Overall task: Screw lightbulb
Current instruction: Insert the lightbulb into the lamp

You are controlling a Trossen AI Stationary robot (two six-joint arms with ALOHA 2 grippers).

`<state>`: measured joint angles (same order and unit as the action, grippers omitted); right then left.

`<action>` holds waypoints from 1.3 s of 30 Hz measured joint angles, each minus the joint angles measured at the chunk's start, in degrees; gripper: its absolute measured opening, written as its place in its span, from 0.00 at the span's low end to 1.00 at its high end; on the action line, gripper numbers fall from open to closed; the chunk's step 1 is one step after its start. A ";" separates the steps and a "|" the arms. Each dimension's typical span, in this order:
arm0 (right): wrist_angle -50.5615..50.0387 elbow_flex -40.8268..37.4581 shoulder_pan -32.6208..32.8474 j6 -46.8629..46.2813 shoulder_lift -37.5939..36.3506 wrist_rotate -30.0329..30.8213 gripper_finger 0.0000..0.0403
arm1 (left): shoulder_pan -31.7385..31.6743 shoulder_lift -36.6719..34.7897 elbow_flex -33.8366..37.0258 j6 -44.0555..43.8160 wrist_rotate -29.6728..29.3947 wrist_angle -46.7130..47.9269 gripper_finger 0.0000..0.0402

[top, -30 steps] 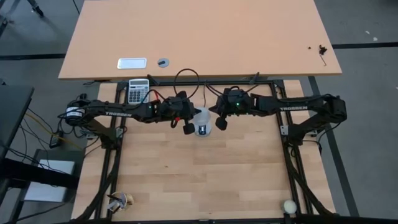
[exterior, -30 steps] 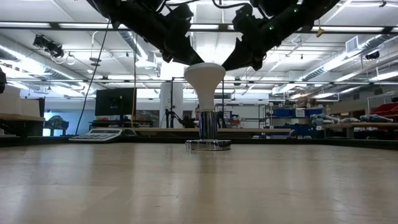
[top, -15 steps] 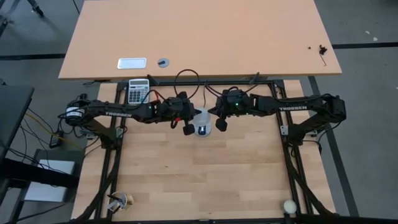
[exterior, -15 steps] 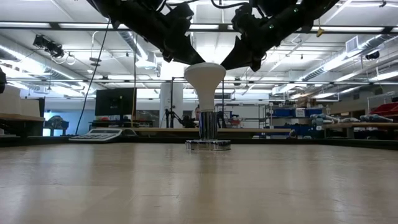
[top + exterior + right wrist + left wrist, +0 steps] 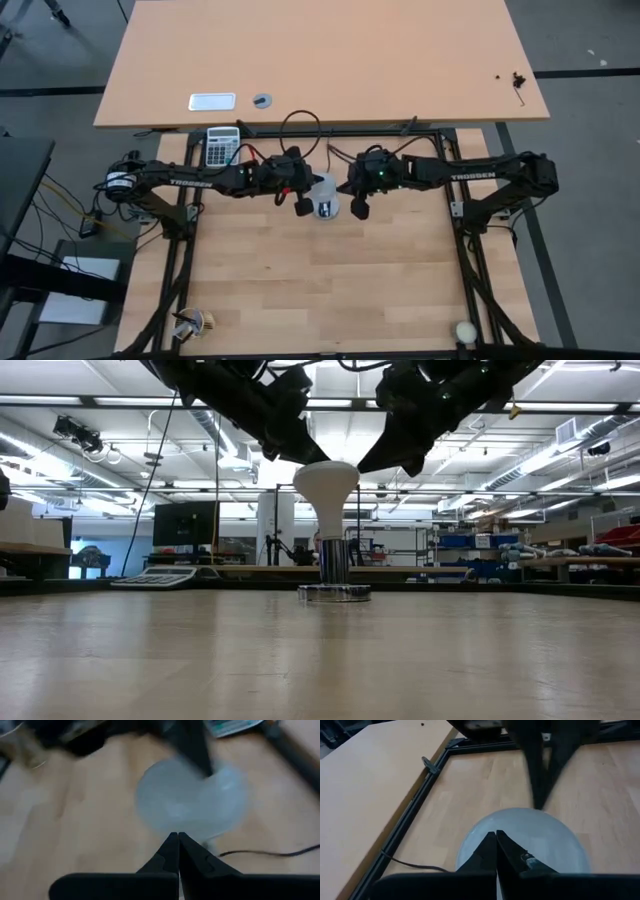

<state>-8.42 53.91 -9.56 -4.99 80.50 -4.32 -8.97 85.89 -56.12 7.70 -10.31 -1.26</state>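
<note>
The lightbulb [image 5: 323, 197] is found near the back middle of the light wooden table [image 5: 320, 290], standing upright with its long axis vertical: the white dome [image 5: 326, 478] is uppermost and the narrow base is set down into the round silver socket [image 5: 334, 593]. A black cord [image 5: 300, 125] loops from there toward the table's back edge.

The bulb is flanked closely on both sides. The left gripper [image 5: 300, 206] is held just beside it on the left with its fingers pressed together on nothing, and the right gripper [image 5: 359, 209] stands just beside it on the right, likewise closed and empty. Whether either fingertip touches the dome cannot be told, as the right wrist view is blurred.

Open room is left over the whole front half of the table. A calculator [image 5: 222, 146] lies near the back left edge, and a cream ball [image 5: 465, 331] rests by the front right corner, both well apart from the bulb.
</note>
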 joint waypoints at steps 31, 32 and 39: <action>5.48 0.11 -2.52 1.97 1.56 5.12 0.02 | -0.07 0.00 0.07 0.78 -0.22 -0.95 0.00; 5.55 0.13 -2.44 1.97 1.64 4.92 0.02 | -0.07 0.00 0.07 0.76 -0.26 -0.90 0.00; 5.14 0.15 -1.14 1.38 1.56 3.57 0.02 | 0.00 -0.02 0.09 0.92 0.16 -0.51 0.00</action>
<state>-3.29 54.06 -10.70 -3.62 82.06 -0.75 -8.97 85.86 -56.03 8.62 -10.15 -1.76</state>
